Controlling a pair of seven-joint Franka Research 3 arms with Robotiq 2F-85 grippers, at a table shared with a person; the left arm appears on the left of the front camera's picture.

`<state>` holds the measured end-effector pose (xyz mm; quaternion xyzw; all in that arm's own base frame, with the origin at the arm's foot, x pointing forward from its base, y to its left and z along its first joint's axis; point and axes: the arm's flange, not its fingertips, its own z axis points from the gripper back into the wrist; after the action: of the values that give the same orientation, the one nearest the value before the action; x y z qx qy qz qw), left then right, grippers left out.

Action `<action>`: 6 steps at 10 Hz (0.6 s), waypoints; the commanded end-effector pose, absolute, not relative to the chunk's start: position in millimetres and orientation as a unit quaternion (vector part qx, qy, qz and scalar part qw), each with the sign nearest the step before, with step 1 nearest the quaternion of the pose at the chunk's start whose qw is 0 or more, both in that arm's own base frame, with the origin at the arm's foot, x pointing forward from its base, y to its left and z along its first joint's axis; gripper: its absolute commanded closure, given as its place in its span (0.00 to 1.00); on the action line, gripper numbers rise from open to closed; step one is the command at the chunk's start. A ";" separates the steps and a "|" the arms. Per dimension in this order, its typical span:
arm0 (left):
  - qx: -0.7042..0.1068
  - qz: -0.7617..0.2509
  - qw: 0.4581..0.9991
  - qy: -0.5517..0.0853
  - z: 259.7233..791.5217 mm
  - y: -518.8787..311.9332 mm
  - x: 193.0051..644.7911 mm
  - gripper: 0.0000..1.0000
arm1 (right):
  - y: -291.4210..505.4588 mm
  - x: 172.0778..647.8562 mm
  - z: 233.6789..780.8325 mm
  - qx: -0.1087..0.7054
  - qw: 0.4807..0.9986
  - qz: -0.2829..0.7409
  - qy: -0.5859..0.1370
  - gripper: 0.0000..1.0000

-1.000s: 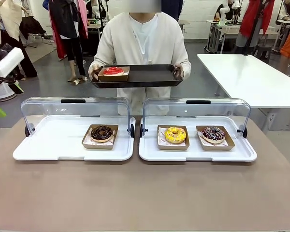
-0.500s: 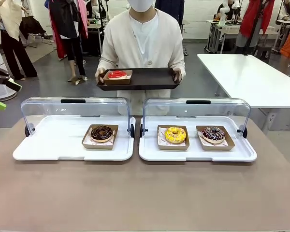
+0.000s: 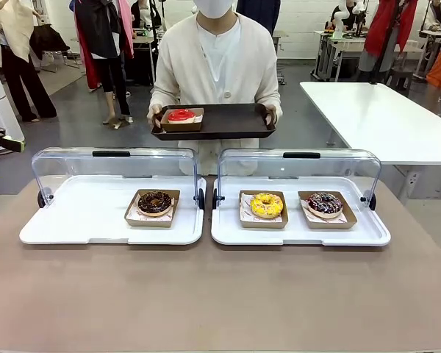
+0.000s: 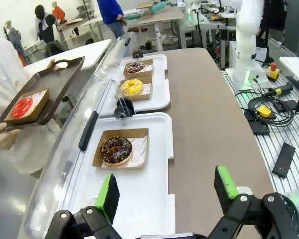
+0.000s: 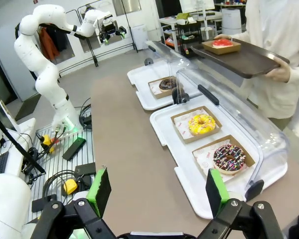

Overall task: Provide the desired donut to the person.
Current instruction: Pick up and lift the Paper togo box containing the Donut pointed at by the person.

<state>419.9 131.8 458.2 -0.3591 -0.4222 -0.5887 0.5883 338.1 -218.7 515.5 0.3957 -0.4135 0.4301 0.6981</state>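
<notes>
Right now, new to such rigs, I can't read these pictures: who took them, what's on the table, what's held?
Two robot arms share a table with a person. One picture looks across from between the arms; the other two come from wrist cameras, looking past each claw. The left claw and right claw are open, empty. On the table, lids raised, the left tray holds a chocolate donut, the right tray a yellow donut and a sprinkled donut. The person holds a dark tray with a red donut.
</notes>
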 end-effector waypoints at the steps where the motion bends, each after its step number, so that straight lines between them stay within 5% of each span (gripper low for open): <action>1: -0.336 -0.593 0.591 -0.431 474.5 140.8 422.0 0.00 | -218.5 338.7 516.5 0.398 0.695 0.430 -0.417 0.00; 6: -0.334 -0.585 0.603 -0.428 471.8 152.0 417.7 0.00 | -218.5 338.7 516.5 0.398 0.695 0.430 -0.417 0.00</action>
<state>417.5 152.7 471.6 -0.3323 -0.4254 -0.5844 0.6059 338.1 -218.7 515.5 0.3957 -0.4135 0.4302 0.6981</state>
